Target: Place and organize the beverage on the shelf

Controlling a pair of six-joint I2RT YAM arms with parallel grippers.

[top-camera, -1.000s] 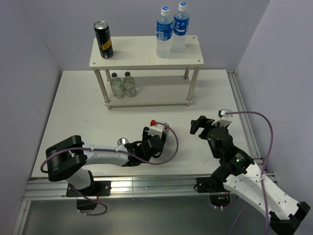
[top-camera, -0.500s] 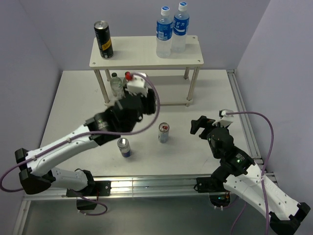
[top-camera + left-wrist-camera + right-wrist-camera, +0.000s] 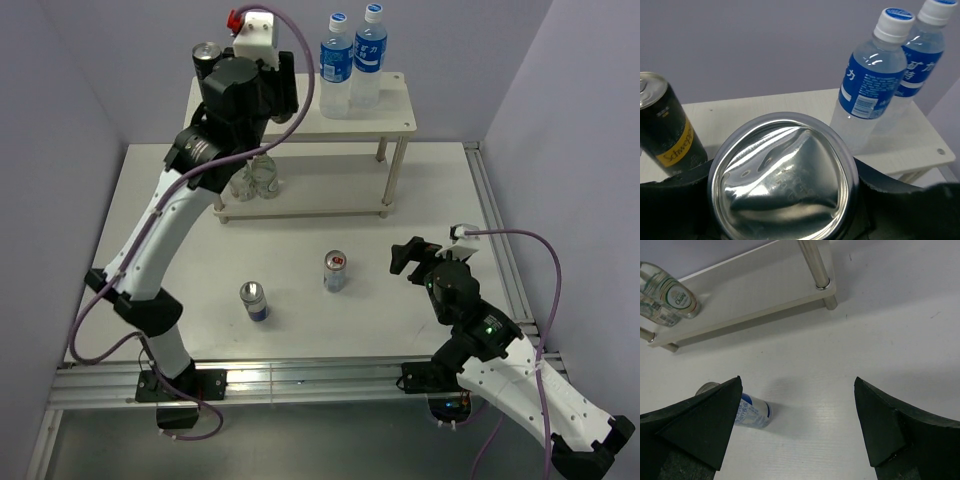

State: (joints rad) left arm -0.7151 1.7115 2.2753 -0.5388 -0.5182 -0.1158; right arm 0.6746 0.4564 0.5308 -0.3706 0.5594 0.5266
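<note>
The shelf (image 3: 365, 112) stands at the back of the table. On its top board are two blue-capped water bottles (image 3: 336, 62) (image 3: 369, 52) and a tall black can with yellow marks (image 3: 207, 52); they also show in the left wrist view, bottles (image 3: 867, 95) (image 3: 921, 57) and black can (image 3: 667, 132). My left gripper (image 3: 238, 85) is raised over the top board between them, shut on a can (image 3: 782, 175) whose silver base fills the wrist view; its sides are hidden. Two short silver cans (image 3: 335, 270) (image 3: 254, 300) stand on the table. My right gripper (image 3: 412, 255) is open and empty, right of them.
Two small clear labelled bottles (image 3: 252, 175) stand on the lower board at the left; one shows in the right wrist view (image 3: 665, 300). A short can with blue print (image 3: 752, 412) shows beside my right gripper's left finger. A metal rail runs along the table's right edge (image 3: 495, 235).
My left arm has risen from the table near the short cans up to the shelf's top board, carrying a can. The right arm has not moved.
</note>
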